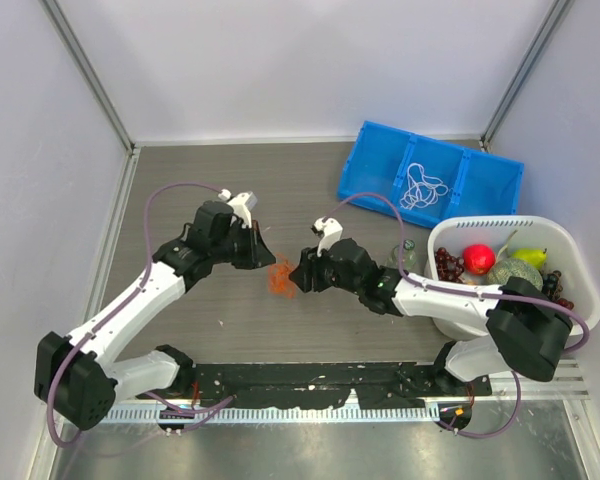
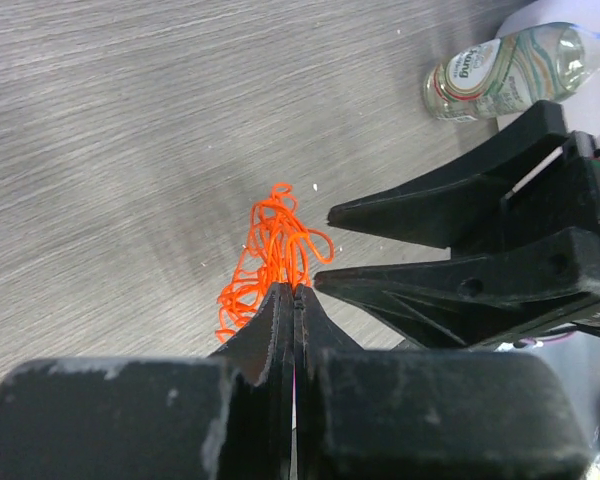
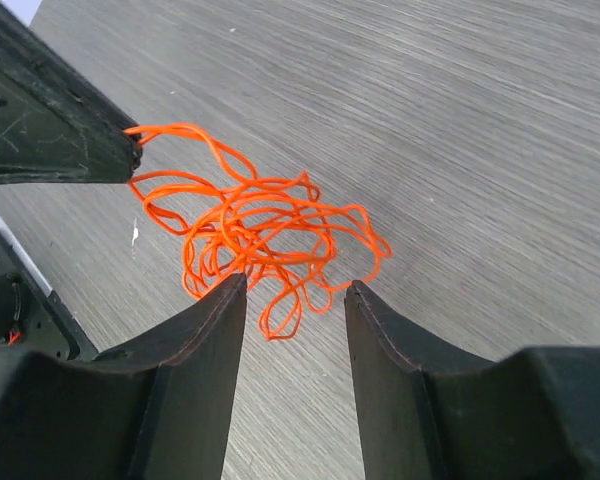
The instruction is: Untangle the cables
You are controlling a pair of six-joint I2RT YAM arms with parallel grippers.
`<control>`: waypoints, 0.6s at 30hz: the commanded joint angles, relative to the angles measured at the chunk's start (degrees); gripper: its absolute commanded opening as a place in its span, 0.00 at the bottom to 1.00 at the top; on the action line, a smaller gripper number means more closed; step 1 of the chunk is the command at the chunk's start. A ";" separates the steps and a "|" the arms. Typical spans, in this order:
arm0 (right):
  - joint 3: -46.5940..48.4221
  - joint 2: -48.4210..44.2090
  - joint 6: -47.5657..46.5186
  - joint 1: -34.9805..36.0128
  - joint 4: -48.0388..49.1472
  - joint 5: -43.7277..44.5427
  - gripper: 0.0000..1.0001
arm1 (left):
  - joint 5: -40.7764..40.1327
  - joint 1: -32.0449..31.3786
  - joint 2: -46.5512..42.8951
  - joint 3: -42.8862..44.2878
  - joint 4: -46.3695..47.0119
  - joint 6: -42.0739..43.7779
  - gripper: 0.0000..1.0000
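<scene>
Around the middle of the surface [image 1: 200,180], a loose tangle of orange cables [image 3: 250,225] is being pinched by the left gripper [image 2: 295,288]. Its jaws are being pressed fully together on a loop at the tangle's edge, and the rest of the clump is spreading out just beyond its tips. The clump is being held up off the surface.

From the opposite side the tangle is being straddled by the right gripper [image 3: 295,285], which is being held about half open with nothing clamped. A few loops are hanging between its two fingers, and strands are being met at the tip of one finger [image 3: 230,300]. The two grippers are being held tip to tip, very near each other.

Further toward the right edge, a clear bottle [image 2: 500,75] is being seen just beside a white basket [image 1: 500,220] in which fruit [image 1: 478,258] is being carried. At the far right corner, a bunch of white cables [image 1: 423,188] is being kept in the middle compartment of a blue bin [image 1: 375,165].
</scene>
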 commanded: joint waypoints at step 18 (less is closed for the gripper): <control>6.79 4.40 -12.89 0.05 8.60 -10.32 0.31 | 3.37 -0.28 -5.16 2.65 -4.18 -0.29 0.00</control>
